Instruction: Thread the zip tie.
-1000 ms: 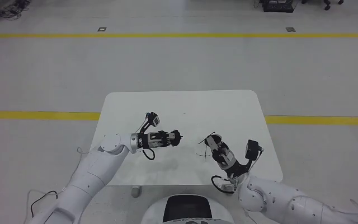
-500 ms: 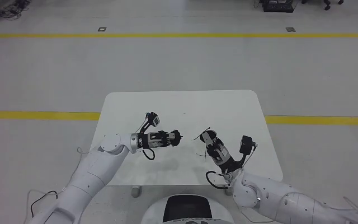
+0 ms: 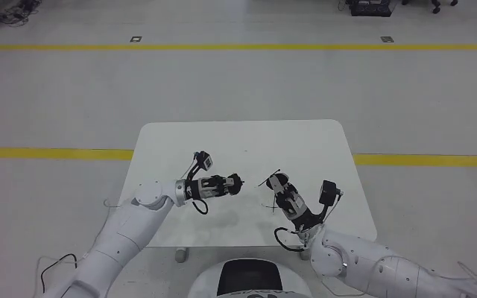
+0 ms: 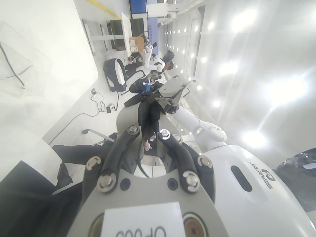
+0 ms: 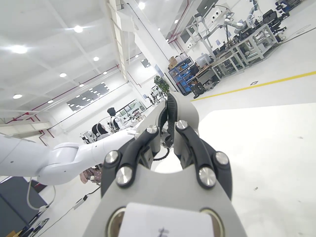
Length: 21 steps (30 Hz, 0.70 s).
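Hiding between closed pads, the grip itself is hard to make out in the right wrist view. From above, the thin black zip tie (image 3: 265,182) sticks out beside the right gripper (image 3: 276,179), which seems clamped on it above the table (image 3: 313,138). The left gripper (image 3: 236,180), fingers pressed together, points toward it, apart; whether it pinches anything is unclear.

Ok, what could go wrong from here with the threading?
The zip tie sticks out thin and free from the right pincer, so it may flex or slip. The left pincer sits apart from it above the table; closing the gap could knock the pincers together or miss.
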Each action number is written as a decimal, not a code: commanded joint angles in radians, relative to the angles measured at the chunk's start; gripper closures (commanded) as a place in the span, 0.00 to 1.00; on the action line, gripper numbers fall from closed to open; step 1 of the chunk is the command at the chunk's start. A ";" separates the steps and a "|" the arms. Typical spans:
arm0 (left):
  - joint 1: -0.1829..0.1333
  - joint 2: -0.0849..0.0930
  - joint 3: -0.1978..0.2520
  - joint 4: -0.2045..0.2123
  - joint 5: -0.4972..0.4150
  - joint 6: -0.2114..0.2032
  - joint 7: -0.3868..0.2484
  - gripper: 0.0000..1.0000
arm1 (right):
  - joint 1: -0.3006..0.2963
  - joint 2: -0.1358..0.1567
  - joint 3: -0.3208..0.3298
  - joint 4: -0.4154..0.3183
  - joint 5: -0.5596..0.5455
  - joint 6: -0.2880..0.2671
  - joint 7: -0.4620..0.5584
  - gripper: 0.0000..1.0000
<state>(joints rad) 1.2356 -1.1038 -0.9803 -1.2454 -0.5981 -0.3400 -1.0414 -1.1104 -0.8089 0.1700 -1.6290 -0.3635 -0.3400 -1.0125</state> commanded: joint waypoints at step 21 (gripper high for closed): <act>0.281 -0.026 -0.154 -0.280 0.184 0.000 0.269 1.00 | -0.063 -0.024 0.074 -0.004 0.038 0.000 0.074 1.00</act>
<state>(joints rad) 1.5145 -1.1276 -1.1325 -1.5263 -0.4180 -0.3400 -0.7723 -1.1731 -0.8324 0.2437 -1.6327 -0.3258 -0.3400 -0.9383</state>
